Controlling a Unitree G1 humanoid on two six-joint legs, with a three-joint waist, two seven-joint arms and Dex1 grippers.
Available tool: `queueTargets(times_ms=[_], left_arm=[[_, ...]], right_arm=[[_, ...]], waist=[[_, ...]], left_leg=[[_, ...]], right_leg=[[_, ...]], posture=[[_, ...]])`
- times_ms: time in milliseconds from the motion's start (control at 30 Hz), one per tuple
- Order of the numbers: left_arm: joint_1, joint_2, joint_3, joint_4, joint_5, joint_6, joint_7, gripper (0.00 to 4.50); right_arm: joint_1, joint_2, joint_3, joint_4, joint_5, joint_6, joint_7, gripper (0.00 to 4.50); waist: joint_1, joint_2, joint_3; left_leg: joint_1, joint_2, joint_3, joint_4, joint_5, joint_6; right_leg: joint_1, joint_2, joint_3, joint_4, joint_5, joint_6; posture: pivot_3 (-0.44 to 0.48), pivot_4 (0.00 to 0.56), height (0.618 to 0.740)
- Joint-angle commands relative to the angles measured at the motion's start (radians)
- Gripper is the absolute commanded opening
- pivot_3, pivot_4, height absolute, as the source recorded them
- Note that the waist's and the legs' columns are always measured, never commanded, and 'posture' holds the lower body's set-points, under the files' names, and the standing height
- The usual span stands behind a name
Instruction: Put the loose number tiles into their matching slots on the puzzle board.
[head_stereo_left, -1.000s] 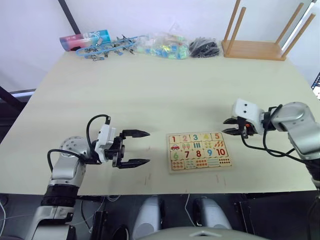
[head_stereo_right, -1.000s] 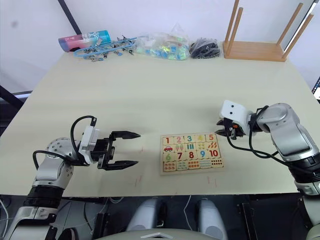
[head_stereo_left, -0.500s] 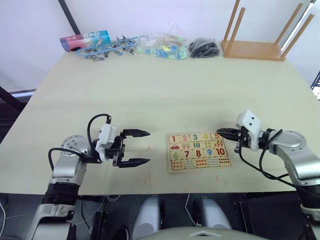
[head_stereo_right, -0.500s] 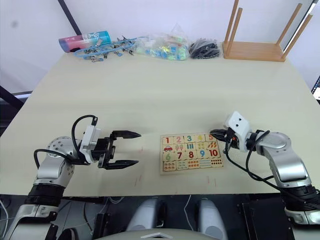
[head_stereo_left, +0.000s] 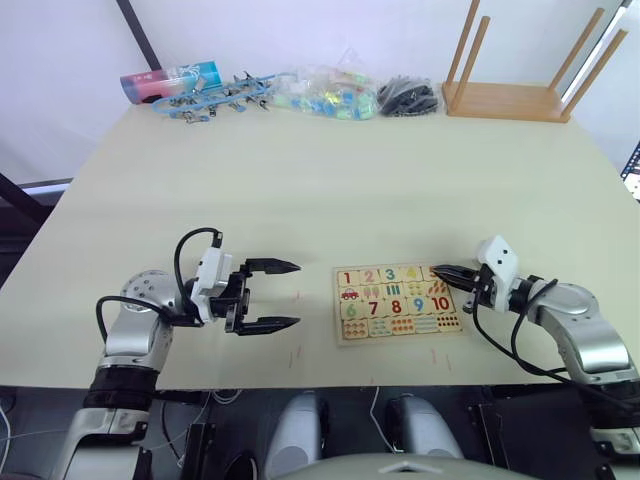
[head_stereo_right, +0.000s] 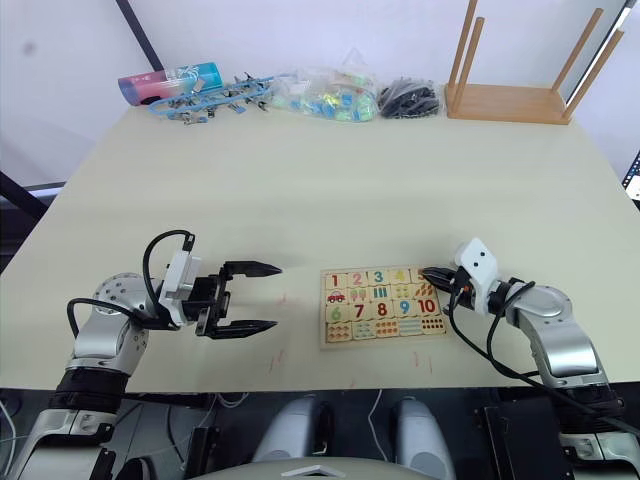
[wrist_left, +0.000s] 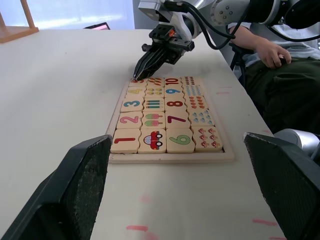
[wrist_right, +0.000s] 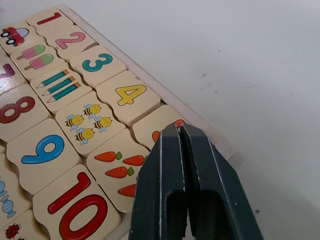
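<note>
The table (head_stereo_left: 330, 180) takes up most of the head views, with the puzzle board (head_stereo_left: 399, 302) lying flat in the lower centre-right of the frame. The board looks stiff, and light enough to slide under a sideways push. Any pressing is best directed straight down.

The left gripper (head_stereo_left: 284, 296) hovers left of the board, well apart from it, with its fingers spread and holding nothing.

The right gripper (head_stereo_left: 437, 270) sits at the board's upper right corner, its two fingers pressed together with nothing between them. In the right wrist view its tips (wrist_right: 180, 131) rest on the tile 5 (wrist_right: 153, 128).

The number tiles 1 (wrist_left: 126, 140), 2 (wrist_left: 130, 119), 3 (wrist_left: 133, 104) and 4 (wrist_right: 127, 94) lie in the top-row slots, level with their neighbours. Tile 5 also lies in its slot; whether it is fully seated cannot be told.

The tiles appear small, light, rigid and smooth-faced. A seated tile offers little edge, so a loose one is best pinched across two opposite side edges.
</note>
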Motion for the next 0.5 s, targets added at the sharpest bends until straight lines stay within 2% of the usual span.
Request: queueTargets(times_ms=[33,267,500], left_arm=[[0.003,0.015,0.02,-0.03,-0.01,-0.004,0.002,4.5],[0.024,0.015,0.029,-0.043,-0.006,0.013,0.052,4.5],[0.116,-0.013,0.039,-0.13,0.009,0.077,0.237,4.5]], right_arm=[[0.017,-0.01,0.02,0.009,-0.012,0.017,-0.008,0.07],[-0.001,0.007,-0.042,-0.011,0.026,-0.035,-0.047,0.07],[0.096,-0.004,-0.161,-0.052,0.097,-0.112,-0.048,0.07]], waist=[[0.0,-0.001,0.0],[0.0,-0.001,0.0],[0.002,-0.001,0.0]], left_leg=[[0.0,0.0,0.0,0.0,0.0,0.0],[0.0,0.0,0.0,0.0,0.0,0.0],[-0.001,0.001,0.0,0.0,0.0,0.0]], right_leg=[[0.0,0.0,0.0,0.0,0.0,0.0],[0.0,0.0,0.0,0.0,0.0,0.0],[0.0,-0.001,0.0,0.0,0.0,0.0]], posture=[[0.0,0.15,0.737],[0.0,0.15,0.737],[0.0,0.15,0.737]])
